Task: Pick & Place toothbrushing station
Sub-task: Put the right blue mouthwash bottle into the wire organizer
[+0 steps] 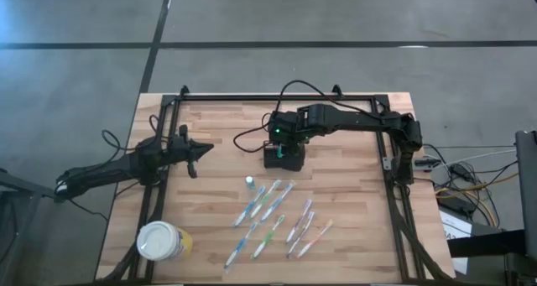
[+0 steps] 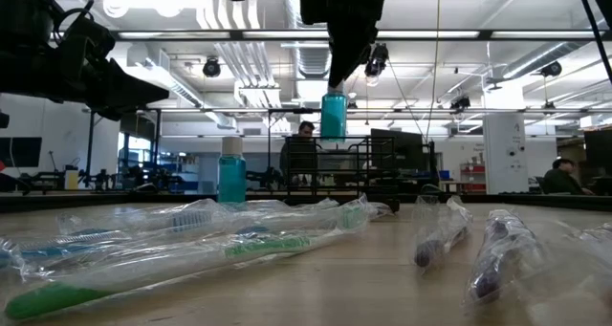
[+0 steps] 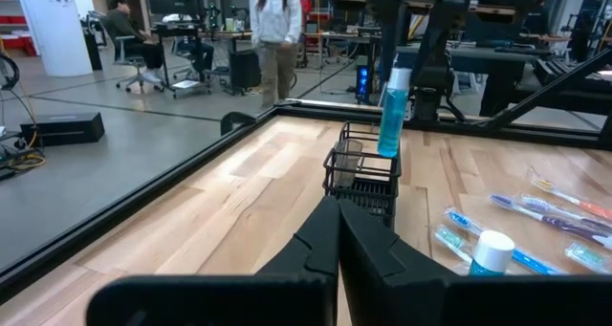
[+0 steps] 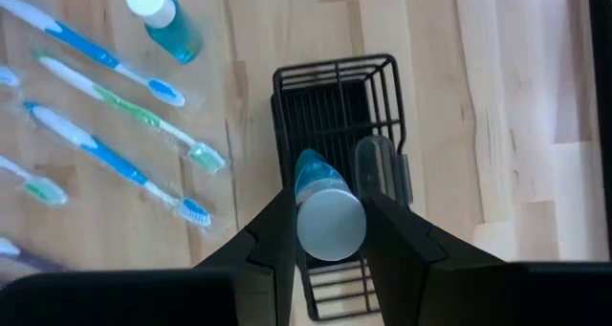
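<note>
Right end effector [image 4: 320,232], frame centre in the high view, pinching a blue bottle [image 4: 322,200] by its neck above the black caddy [image 4: 337,97] on the bench [image 1: 352,202], toothbrushes [image 1: 267,204] lower in frame; left end effector [image 1: 195,156], pressed together, at left.

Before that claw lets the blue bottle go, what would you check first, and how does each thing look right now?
1. Right claw grips the blue bottle by its white cap: ok.
2. Bottle is over the black caddy: ok.
3. Bottle is down inside the caddy: not ok, it hangs above the rim in the low view.
4. Compartment below is free: cannot tell.
5. Left claw is shut and waiting off to the side: ok.
6. Second bottle and toothbrushes lie apart from the caddy: ok.
</note>
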{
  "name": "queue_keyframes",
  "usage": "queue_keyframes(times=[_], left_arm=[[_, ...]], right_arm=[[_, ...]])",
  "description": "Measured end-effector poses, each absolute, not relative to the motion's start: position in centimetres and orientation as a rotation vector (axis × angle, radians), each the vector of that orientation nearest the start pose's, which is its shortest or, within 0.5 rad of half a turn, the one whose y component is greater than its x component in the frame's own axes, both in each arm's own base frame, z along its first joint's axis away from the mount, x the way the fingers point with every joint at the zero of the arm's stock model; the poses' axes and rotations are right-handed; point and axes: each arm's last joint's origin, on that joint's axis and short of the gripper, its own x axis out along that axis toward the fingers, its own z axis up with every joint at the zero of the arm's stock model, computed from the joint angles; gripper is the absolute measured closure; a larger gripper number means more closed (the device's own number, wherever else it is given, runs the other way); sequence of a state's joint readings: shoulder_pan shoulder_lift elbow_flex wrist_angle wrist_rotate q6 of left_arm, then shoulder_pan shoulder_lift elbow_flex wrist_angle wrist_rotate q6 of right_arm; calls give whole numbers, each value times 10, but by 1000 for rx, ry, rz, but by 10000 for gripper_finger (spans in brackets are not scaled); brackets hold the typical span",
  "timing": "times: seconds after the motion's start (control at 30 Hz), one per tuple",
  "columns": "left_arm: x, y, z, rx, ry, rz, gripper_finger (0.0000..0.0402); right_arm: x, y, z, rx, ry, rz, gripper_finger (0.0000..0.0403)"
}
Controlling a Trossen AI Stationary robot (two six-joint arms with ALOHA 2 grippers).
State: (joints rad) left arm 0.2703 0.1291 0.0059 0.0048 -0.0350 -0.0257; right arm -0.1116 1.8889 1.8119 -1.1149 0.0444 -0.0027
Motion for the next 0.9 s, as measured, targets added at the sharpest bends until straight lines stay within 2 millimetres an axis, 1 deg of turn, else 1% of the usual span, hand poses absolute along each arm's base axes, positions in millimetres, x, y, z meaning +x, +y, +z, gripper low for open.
queue_keyframes(times=[0.63,0.73,0.9], left_arm=[[101,29,156,-41,114,306,396],[101,29,156,-41,114,306,396],[101,29,155,-41,115,305,396]], right_arm=[[390,-47,286,37,1163,-149,311],[392,-47,279,38,1166,-149,310],[399,-48,258,39,1230,-146,310]])
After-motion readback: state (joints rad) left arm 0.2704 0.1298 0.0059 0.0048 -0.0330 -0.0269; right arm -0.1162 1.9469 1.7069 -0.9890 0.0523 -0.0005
